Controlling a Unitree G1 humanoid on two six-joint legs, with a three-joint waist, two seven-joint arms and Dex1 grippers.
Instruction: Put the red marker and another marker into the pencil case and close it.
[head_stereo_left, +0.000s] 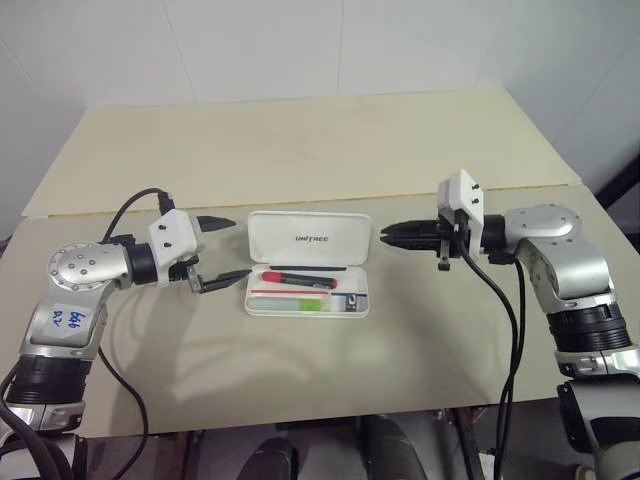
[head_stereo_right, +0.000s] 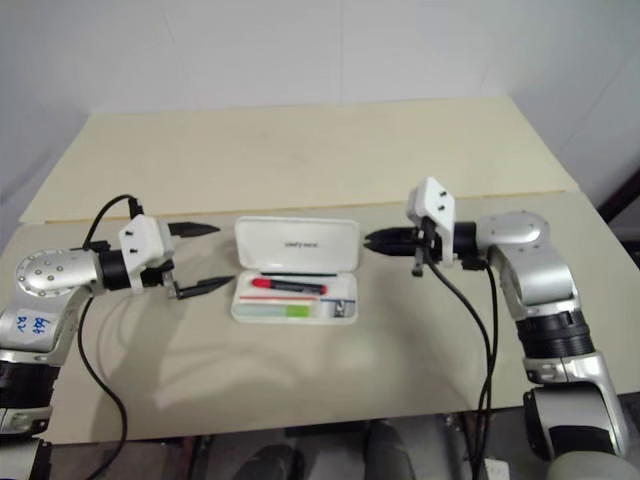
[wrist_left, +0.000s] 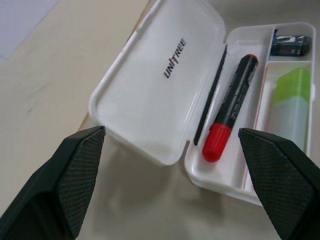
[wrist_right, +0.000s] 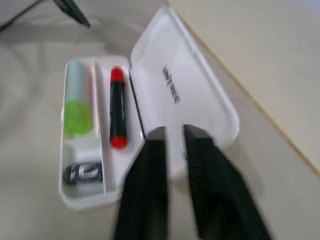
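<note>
The pencil case (head_stereo_left: 310, 238) lies open in the middle of the table, its white lid tilted back with "UNITREE" on it. The red marker (head_stereo_left: 297, 276) rests in the tray's rear slot, black barrel and red cap (wrist_left: 216, 142). The other marker, a pale green highlighter (wrist_left: 294, 102), lies in the front slot. My left gripper (head_stereo_left: 240, 247) hovers just left of the case, open and empty. My right gripper (head_stereo_left: 384, 234) points at the lid's right edge. A narrow gap separates its fingers (wrist_right: 150, 165), and nothing is between them.
A small black item (wrist_left: 290, 44) sits in the tray's end compartment. The beige table (head_stereo_left: 300, 140) has a seam running behind the case. Black cables hang from both wrists, and the front edge lies close below the arms.
</note>
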